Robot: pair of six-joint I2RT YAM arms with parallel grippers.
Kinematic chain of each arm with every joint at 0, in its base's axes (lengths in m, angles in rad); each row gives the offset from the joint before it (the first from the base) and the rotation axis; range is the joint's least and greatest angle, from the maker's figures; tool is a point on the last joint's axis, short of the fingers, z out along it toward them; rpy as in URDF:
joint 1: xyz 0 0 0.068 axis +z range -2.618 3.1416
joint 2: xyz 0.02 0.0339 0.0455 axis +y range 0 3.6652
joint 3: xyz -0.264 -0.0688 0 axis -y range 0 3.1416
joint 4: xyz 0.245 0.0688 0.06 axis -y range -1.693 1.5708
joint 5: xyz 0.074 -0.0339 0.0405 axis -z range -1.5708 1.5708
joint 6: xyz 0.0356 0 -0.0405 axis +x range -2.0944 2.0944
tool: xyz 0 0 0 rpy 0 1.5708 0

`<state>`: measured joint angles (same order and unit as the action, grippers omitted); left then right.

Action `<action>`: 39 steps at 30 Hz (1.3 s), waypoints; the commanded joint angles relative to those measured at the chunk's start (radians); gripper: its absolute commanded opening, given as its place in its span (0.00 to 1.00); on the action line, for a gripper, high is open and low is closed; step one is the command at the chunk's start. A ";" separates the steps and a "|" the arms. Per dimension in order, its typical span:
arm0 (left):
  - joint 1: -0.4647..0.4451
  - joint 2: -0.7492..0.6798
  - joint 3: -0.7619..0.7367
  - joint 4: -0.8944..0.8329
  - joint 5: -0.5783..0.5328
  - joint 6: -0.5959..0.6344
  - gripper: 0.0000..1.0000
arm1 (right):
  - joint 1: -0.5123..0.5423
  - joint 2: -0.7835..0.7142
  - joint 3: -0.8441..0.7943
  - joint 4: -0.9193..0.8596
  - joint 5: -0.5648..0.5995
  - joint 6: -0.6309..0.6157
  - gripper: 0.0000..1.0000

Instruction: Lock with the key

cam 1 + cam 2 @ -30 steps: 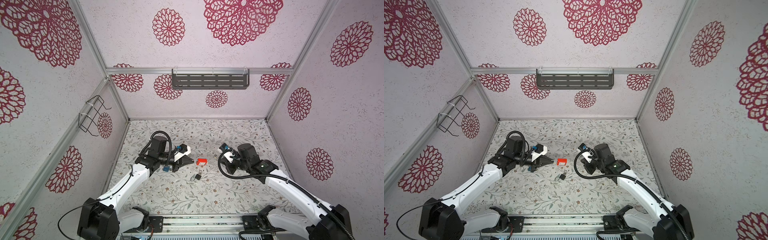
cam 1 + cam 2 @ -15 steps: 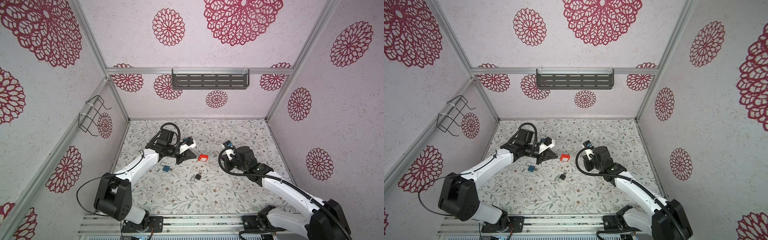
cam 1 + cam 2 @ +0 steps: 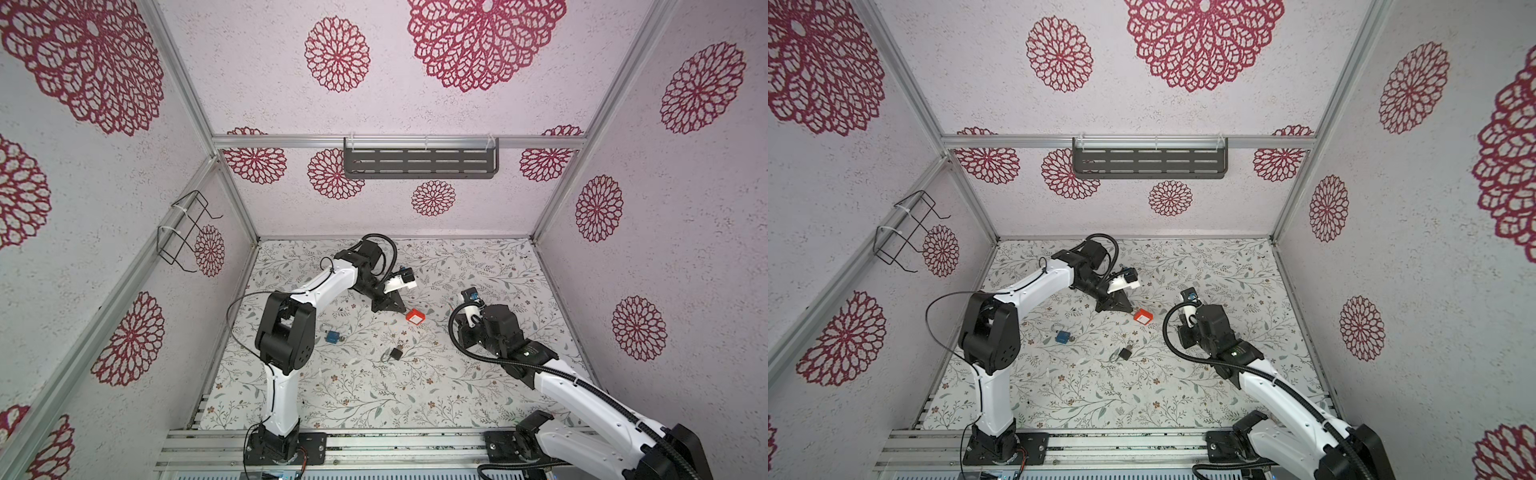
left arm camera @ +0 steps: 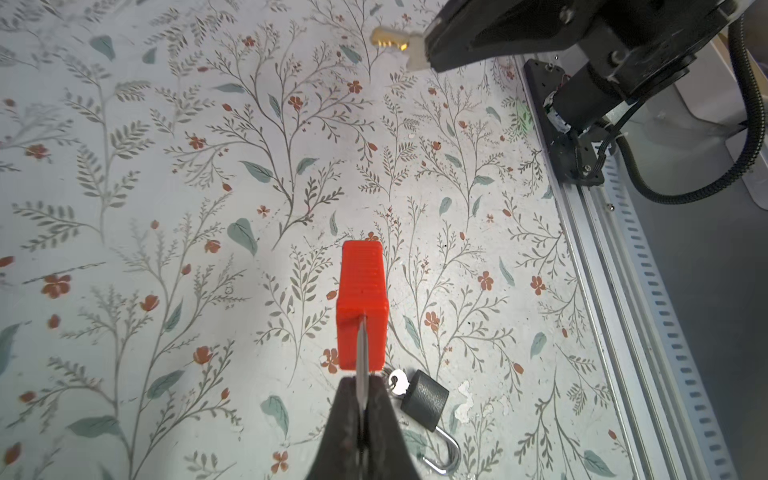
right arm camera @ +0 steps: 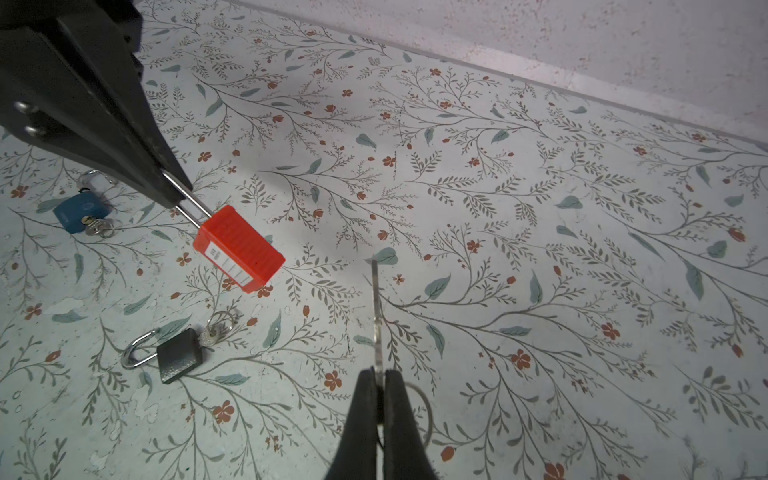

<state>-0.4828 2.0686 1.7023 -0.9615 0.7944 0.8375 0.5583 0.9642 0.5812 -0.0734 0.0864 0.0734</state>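
Since a second ago the left arm [image 3: 328, 284] has lifted its elbow high and carried the red padlock [image 3: 414, 316] a little toward the back, while the right arm [image 3: 582, 390] has drawn slightly to the right.

In both top views the floor [image 3: 478, 266] is a pale sheet printed with leaves and small flowers. It is boxed in by pale walls [image 3: 374, 208] with red rosettes, a dark slotted shelf [image 3: 419, 164] at the back and a wire rack [image 3: 183, 232] on the left. The left arm rises from the front rail [image 3: 395, 442], bends sharply and reaches back and right. The left gripper [image 3: 1125, 308] has the red padlock [image 3: 1143, 316] at its tip, near the middle of the floor. A blue padlock [image 3: 332, 336] and a black padlock [image 3: 395, 353] lie apart, nearer the rail. The right arm stretches low from the front right.

In the left wrist view the left gripper [image 4: 361, 386] is pinched on the shackle [image 4: 360, 353]. The red padlock [image 4: 361, 299] runs lengthwise straight out from the fingers. Beyond it the right gripper [image 4: 428, 45] grips the key [image 4: 395, 39].

In the right wrist view the right gripper [image 5: 378, 386] is clamped on the key [image 5: 376, 316]. Its blade is edge-on and points straight out toward the far wall. The red padlock [image 5: 239, 249] slants down and away from the left gripper [image 5: 174, 195]. It hangs clear of the floor.
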 commanded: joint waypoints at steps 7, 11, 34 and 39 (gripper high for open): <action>-0.087 0.150 0.193 -0.105 -0.070 -0.021 0.00 | -0.006 -0.141 -0.029 -0.063 0.070 0.032 0.00; -0.112 0.228 0.293 -0.154 -0.082 -0.030 0.00 | -0.006 -0.160 -0.035 -0.087 0.084 0.041 0.00; -0.141 0.384 0.536 -0.507 -0.114 0.048 0.02 | -0.006 -0.176 -0.065 -0.099 0.068 0.101 0.00; -0.158 0.406 0.546 -0.479 -0.159 0.018 0.03 | -0.006 -0.173 -0.066 -0.099 0.065 0.106 0.00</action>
<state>-0.6243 2.4470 2.2219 -1.4422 0.6476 0.8566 0.5568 0.8032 0.5117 -0.1867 0.1528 0.1581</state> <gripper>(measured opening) 0.070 0.050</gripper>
